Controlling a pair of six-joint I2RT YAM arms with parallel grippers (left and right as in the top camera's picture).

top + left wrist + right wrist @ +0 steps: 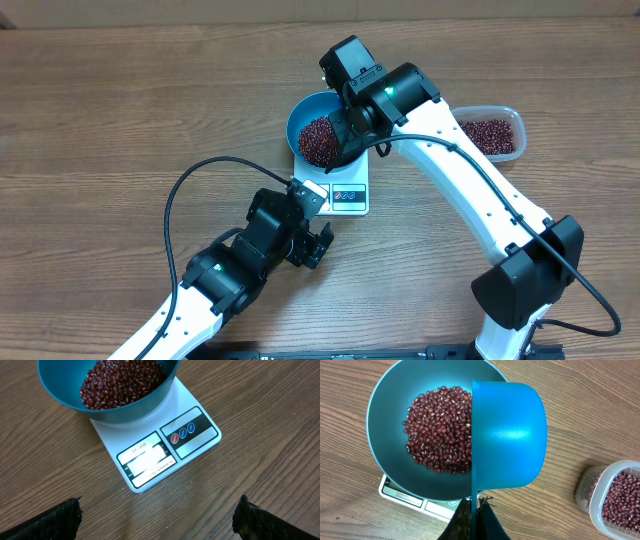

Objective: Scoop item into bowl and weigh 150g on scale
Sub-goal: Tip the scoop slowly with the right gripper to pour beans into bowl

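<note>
The beans [440,430] are lying in a loose red-brown heap at the bottom of the bowl [390,470], covering much of its floor and leaving the teal walls bare. The bowl is sitting on the scale [348,195], overhanging the white platform on the far side, so that only the near strip with the display and the round buttons is showing. The display is glaring white in the left wrist view and its reading cannot be made out.

A bright blue scoop [510,435] is hanging over the right half of the bowl, turned on its side with its rounded back facing the right wrist camera; its inside is not showing. The right gripper [475,510] is pinching the scoop's thin handle, its dark fingers pressed together around it.

The left gripper [162,520] is hovering above the table [100,120] just on the near side of the scale, its fingers spread wide apart and gripping nothing.

A clear plastic tub [490,135] holding more of the same beans is standing on the table to the right of the bowl, apart from the scale.
</note>
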